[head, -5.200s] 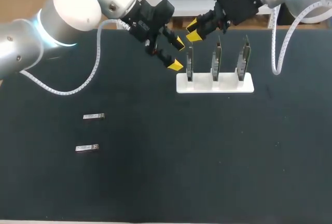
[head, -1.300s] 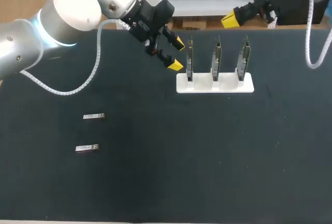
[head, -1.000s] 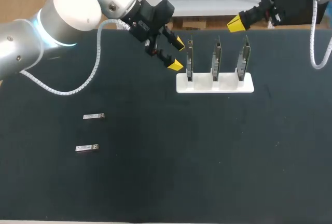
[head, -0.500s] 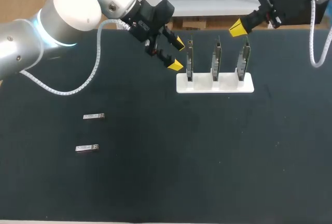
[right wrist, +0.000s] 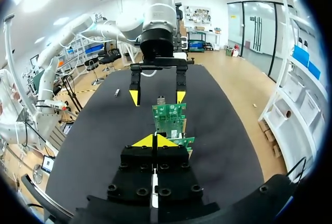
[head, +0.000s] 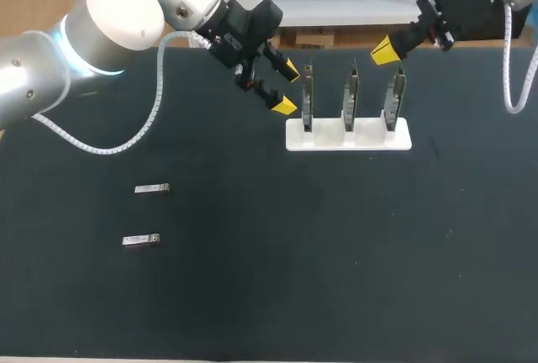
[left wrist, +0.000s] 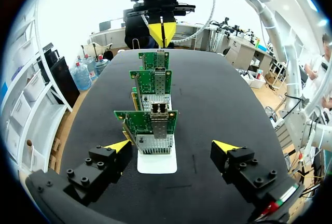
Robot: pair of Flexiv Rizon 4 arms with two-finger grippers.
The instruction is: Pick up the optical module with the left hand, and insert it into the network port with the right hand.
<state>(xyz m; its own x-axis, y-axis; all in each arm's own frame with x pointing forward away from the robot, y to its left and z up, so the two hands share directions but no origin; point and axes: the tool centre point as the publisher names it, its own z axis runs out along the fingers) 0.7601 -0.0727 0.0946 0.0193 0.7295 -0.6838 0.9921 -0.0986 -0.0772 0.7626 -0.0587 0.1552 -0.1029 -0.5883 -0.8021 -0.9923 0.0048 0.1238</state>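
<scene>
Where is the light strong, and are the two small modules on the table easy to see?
Head view: the upper module and lower module show bright on the dark table, without marked shadows; the left arm catches strong light. Left wrist view: the nearest circuit board is evenly lit. Right wrist view: the right hand looks dark, except its yellow tips.

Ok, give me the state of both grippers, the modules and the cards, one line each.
left gripper: open, empty, above the table.
right gripper: shut, nothing between its fingers.
optical module nearer the stand: lying flat on the table, not gripped.
optical module farther from the stand: lying flat, not gripped.
network cards: three, upright in the white stand.
</scene>
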